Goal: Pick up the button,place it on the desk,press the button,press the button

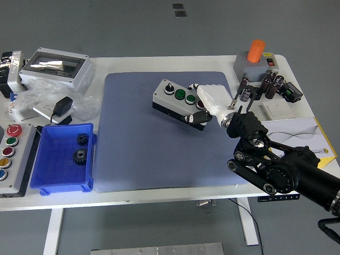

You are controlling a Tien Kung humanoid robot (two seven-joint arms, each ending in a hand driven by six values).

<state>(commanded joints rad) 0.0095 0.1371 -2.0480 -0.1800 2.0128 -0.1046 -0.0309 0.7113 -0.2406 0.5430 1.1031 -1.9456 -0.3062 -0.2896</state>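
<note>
The button box (172, 100) is a grey and black case with a black knob, two green buttons and a partly hidden red one. It is tilted above the blue mat (138, 149), its right end raised. My right hand (204, 106), white with a black arm, is shut on that right end, thumb under the front side and fingers over the top. My left arm is out of view.
A blue bin (45, 175) with two gears sits at the front left, beside a grey panel of coloured buttons (9, 154). A grey enclosure (56, 66) and adapter (62, 106) lie at the back left. An orange-topped box (255, 64), capacitors (268, 85) and a yellow-edged booklet (300, 135) stand at the right.
</note>
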